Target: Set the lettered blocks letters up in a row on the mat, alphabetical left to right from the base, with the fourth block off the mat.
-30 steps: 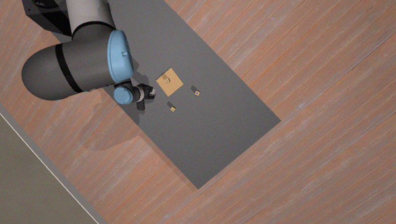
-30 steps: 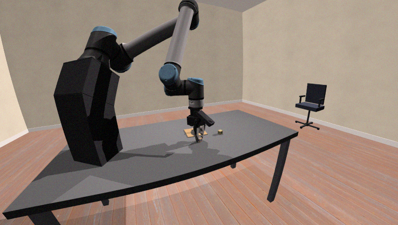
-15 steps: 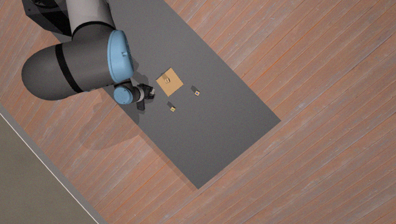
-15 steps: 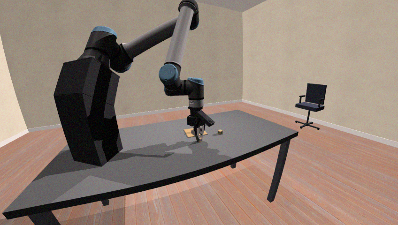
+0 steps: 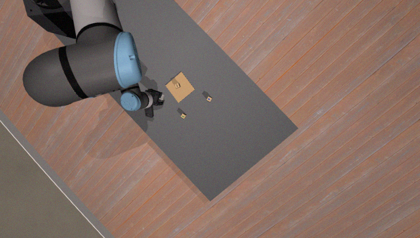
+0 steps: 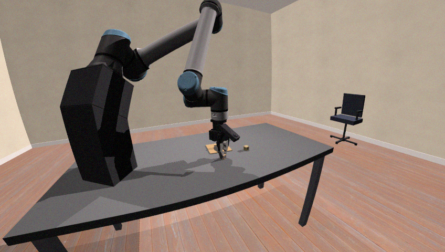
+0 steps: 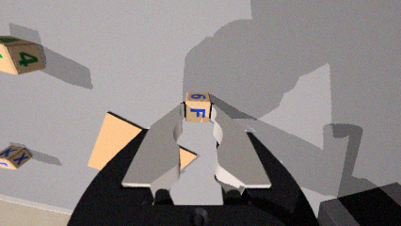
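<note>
Fingers of the black-and-grey two-jaw tool (image 5: 161, 98) (image 6: 222, 156) (image 7: 198, 112) held a small wooden cube marked F and 6 (image 7: 198, 113), gripped by opposite sides, probably to keep its letter clear, just beside the square tan mat (image 5: 183, 91) (image 6: 211, 150) (image 7: 113, 141). On that lay a pale wooden block (image 5: 177, 85), its top unclear. Beyond, off the mat, sat a green-marked wooden block (image 5: 183, 116) (image 6: 245, 147) (image 7: 21, 57) and a blue-marked wooden block (image 5: 209, 98) (image 7: 15, 157), cropped or obscured in places.

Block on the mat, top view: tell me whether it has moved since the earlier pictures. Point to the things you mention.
No. The block (image 5: 177, 86) sits at the same spot on the mat (image 5: 183, 90) (image 6: 212, 150) (image 7: 113, 141), nearest its upper-left edge.
</note>
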Available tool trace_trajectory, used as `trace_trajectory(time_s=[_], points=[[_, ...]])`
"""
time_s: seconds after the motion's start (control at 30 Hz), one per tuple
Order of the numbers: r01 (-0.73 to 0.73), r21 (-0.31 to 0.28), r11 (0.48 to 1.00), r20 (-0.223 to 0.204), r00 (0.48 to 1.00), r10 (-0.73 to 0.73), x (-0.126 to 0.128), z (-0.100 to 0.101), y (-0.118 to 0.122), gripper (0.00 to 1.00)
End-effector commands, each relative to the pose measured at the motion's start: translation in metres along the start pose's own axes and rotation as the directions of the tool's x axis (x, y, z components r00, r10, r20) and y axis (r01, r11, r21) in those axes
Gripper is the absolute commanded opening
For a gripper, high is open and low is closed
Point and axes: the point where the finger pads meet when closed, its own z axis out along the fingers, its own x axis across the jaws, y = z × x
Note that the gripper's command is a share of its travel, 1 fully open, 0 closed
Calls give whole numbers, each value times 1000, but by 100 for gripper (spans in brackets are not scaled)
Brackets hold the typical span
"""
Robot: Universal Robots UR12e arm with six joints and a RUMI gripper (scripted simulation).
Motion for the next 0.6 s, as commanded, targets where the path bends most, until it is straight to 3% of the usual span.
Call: trace_trajectory(time_s=[0.0,0.3,0.57], points=[[3,3,1000,2,1000,-3,-2,0,-2,5],[1,2,1000,1,1000,-1,-1,-4,-1,5],[0,1,1000,1,1000,0,0,-46,0,5]])
